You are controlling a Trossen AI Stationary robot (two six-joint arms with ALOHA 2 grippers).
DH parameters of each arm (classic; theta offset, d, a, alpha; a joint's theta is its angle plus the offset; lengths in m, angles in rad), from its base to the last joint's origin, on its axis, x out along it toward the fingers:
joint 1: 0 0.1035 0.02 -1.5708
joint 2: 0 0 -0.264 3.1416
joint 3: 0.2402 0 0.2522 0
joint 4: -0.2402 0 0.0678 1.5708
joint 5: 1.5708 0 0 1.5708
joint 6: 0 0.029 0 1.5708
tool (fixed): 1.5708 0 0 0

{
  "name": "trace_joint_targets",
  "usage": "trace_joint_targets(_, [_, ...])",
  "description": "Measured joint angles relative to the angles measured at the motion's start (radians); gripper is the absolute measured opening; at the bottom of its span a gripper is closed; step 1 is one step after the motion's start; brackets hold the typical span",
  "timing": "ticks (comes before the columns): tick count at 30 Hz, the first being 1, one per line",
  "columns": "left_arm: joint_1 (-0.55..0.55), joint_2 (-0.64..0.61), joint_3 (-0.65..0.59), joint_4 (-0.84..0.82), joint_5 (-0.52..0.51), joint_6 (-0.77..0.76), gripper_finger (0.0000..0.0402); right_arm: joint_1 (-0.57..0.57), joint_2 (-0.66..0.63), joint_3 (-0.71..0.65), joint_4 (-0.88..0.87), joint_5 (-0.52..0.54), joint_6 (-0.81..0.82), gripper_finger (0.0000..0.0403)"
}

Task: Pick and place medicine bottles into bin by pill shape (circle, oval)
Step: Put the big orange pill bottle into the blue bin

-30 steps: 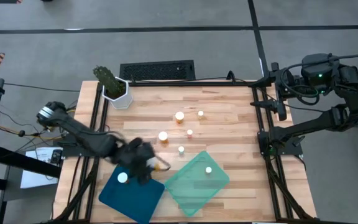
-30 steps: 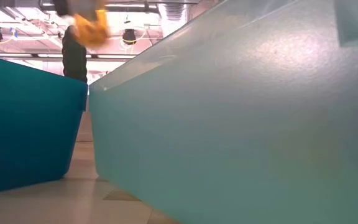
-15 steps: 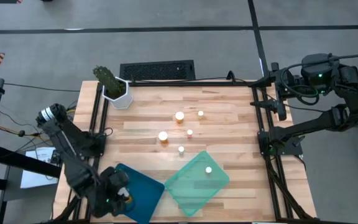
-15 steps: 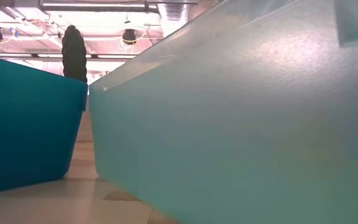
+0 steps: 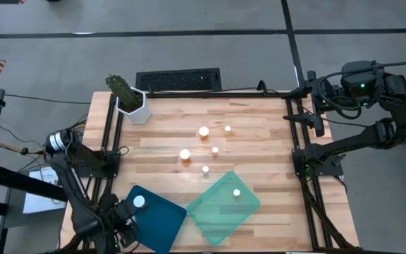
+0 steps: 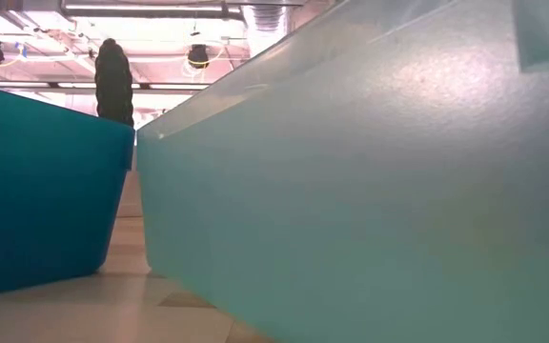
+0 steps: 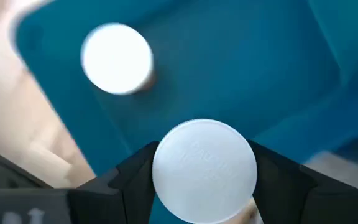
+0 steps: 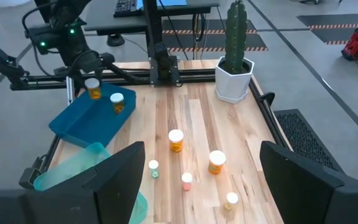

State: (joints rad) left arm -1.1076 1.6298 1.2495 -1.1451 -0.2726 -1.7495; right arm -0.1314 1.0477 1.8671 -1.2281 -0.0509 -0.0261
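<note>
My left gripper (image 5: 124, 224) hangs over the near left part of the blue bin (image 5: 162, 220), shut on a medicine bottle (image 8: 92, 88) with an amber body and a white cap (image 7: 204, 171). A second bottle (image 5: 139, 202) stands on the blue bin's floor. One small bottle (image 5: 236, 192) stands in the green bin (image 5: 220, 212). Several more bottles stand on the wooden table, among them two wide ones (image 5: 204, 132) (image 5: 185, 154) and a narrow one (image 5: 205, 170). My right gripper (image 8: 207, 186) waits open, raised over the table's right edge. My left gripper pinches the bottle between its two fingers (image 7: 132, 174), one on each side at the cap's rim (image 7: 160, 177). The fingers come from above, pointing steeply down. The bottle is upright with its cap up, lifted clear above the blue bin's floor.
A white pot with a cactus (image 5: 131, 102) stands at the table's far left corner, and a black mat (image 5: 178, 80) lies behind the far edge. In the low view the blue bin's wall (image 6: 36, 191) and the green bin's wall (image 6: 370, 191) fill the picture.
My left gripper has carried the bottle from the gap between the two bins toward the table's near left corner, sinking a little and rolling at the wrist. It has left the low view, and now hangs over the blue bin's near left part.
</note>
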Motion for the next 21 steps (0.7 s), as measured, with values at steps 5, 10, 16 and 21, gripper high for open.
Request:
trace_joint_targets(5, [0.005, 0.008, -0.018, -0.012, -0.048, -0.009, 0.0214, 0.0, 0.0, 0.0, 0.001, 0.0, 0.009, 0.0324])
trace_joint_targets(10, [0.0, 0.008, -0.074, 0.067, -0.015, -0.035, 0.0215, 0.0, 0.0, 0.0, 0.001, 0.0, 0.019, 0.0324])
trace_joint_targets(16, [-0.006, 0.008, -0.106, 0.069, -0.011, -0.05, 0.0215, 0.0, 0.0, 0.0, 0.001, 0.0, 0.021, 0.0324])
trace_joint_targets(21, [-0.008, 0.008, -0.129, 0.072, -0.003, -0.058, 0.0215, 0.0, 0.0, 0.0, 0.001, 0.0, 0.02, 0.0324])
